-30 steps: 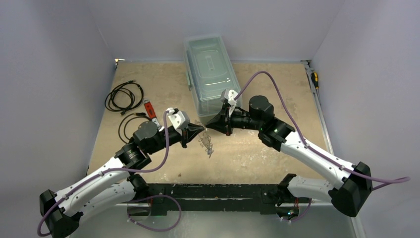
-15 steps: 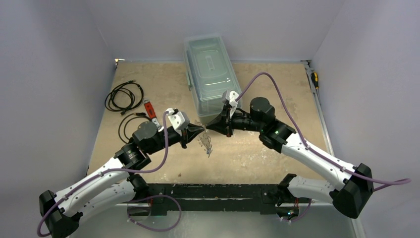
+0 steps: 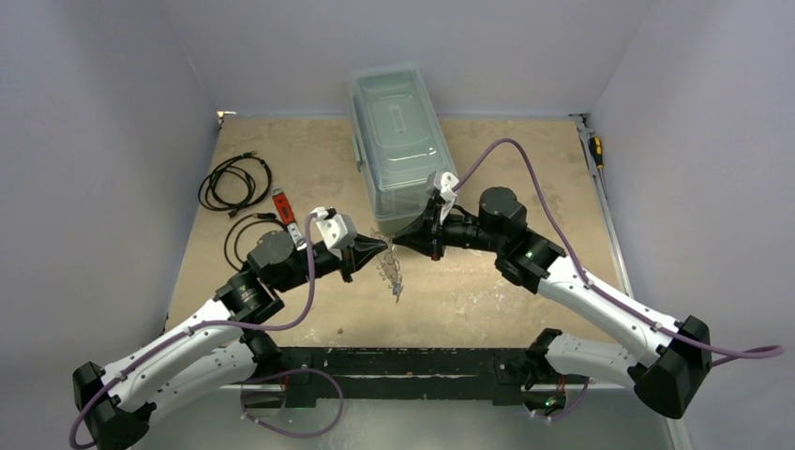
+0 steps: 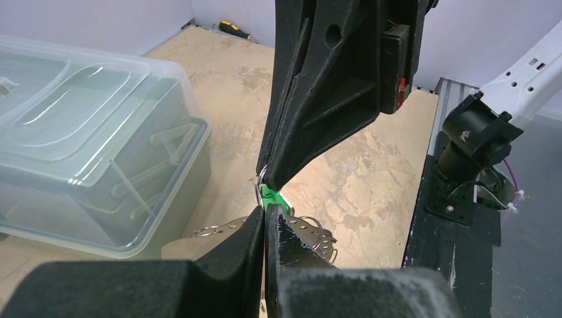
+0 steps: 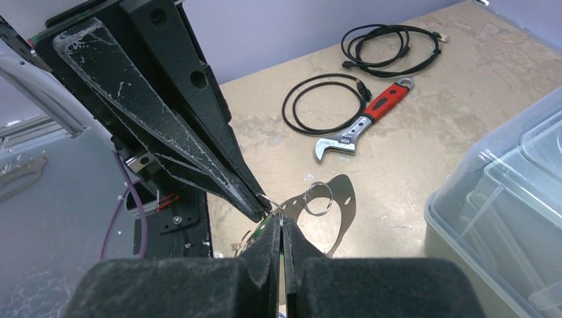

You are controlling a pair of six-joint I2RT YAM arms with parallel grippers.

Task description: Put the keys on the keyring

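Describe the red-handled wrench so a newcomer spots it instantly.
Find the big clear lidded plastic box. Left of it lie two black coiled cables; beside them is the adjustable wrench, the only thing with a red handle and silver head.

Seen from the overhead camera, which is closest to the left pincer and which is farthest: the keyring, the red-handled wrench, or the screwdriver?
1. Keyring, right at the tip of the left pincer.
2. Red-handled wrench, off to its left.
3. Screwdriver, far off on the right side.
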